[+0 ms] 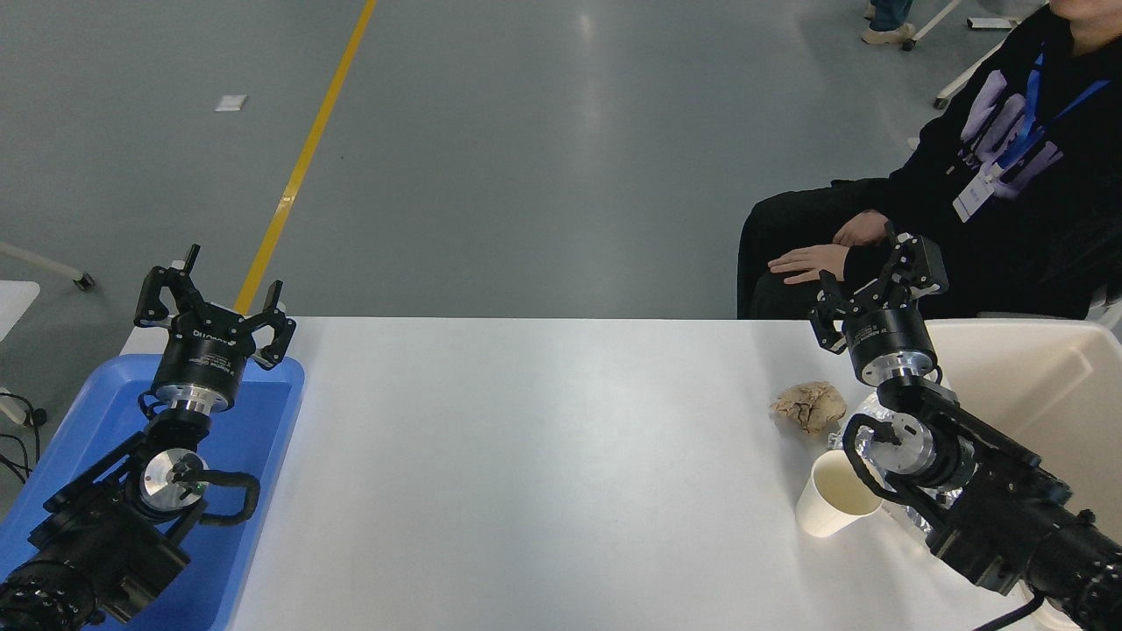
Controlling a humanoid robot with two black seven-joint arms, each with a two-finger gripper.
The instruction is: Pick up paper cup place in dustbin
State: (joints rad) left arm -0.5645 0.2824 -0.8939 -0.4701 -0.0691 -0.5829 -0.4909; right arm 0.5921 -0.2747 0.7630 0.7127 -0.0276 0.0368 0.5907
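One plain cream paper cup (834, 506) is stood upright near the desk's (543, 456) right side, rim up, beside one brown paper ball (808, 407). One beige dustbin (1043, 386) is set at the right edge. The right tool (877, 294) is held open and empty above the far edge; the left tool (215, 302) is parked open over one blue tray (263, 421). Wide bare desk is left between.

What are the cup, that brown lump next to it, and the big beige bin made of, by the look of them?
The cup looks like plain matte paper: cream-white, thin-walled, with a rolled rim. The brown lump seems to be crumpled paper, dull and full of creases. The bin is probably moulded plastic: smooth beige walls with a soft sheen and a thick rounded rim.
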